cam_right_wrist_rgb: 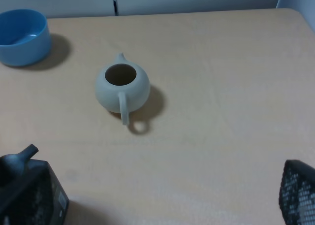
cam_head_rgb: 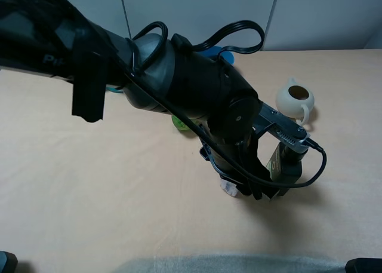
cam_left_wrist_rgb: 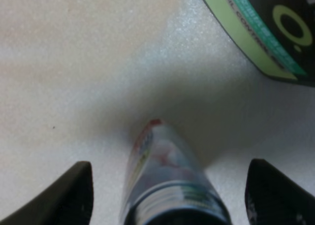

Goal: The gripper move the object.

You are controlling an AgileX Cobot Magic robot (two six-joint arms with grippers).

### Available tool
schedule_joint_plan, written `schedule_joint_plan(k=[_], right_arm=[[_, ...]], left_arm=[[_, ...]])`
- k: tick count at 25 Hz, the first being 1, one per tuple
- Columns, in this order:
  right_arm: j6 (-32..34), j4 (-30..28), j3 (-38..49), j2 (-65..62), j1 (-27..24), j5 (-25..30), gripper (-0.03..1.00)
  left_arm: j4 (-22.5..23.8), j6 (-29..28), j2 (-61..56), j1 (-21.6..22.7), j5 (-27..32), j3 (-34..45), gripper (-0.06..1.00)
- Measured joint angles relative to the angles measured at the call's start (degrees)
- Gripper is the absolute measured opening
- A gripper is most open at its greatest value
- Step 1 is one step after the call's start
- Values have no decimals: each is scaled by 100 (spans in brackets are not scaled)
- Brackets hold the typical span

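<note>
**Clerk:** Entry one, the task's thing?

**Keeper:** Shaker [cam_left_wrist_rgb: 167, 183], count one. It is on the table [cam_head_rgb: 89, 183], right of centre on the near side, and lies between the two jaws of my left pincer [cam_left_wrist_rgb: 170, 165]. Whether it is upright or tipped, I cannot tell.

**Clerk:** Pincer condition?

**Keeper:** Left pincer is released. Bare table shows on both sides of the glass, and neither jaw touches it. I judge that I straddle it this way so one squeeze would catch the body evenly. Of my right pincer a meshed finger [cam_right_wrist_rgb: 298, 198] shows, and the pincer is partly open.

**Clerk:** Neighbours?

**Keeper:** Dark bottle [cam_head_rgb: 287, 165], count one, just right of the shaker. It is close enough that I judge any sideways move would risk bumping it.
Cream pot [cam_head_rgb: 295, 100], count one, farther back on the right, well apart.
Green fruit [cam_head_rgb: 178, 123], count one, far-left of the shaker, mostly under my arm.
Blue bowl [cam_right_wrist_rgb: 22, 37], count one, at the far edge.

**Clerk:** Arms at work?

**Keeper:** One, reaching across from the left.
</note>
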Motion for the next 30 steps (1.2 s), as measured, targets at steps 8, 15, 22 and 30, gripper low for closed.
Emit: schedule_joint_plan(k=[8,15,22,30], right_arm=[[0,0,0,0,0,0,69],[0,6,0,0,0,0,69],[0,6,0,0,0,0,69],[0,6,0,0,0,0,69]], left_arm=[[0,0,0,0,6,0,65],[0,0,-219,0,205,0,65],[0,0,-483,0,642,0,65],[0,80,-911,0,1120,0,65]])
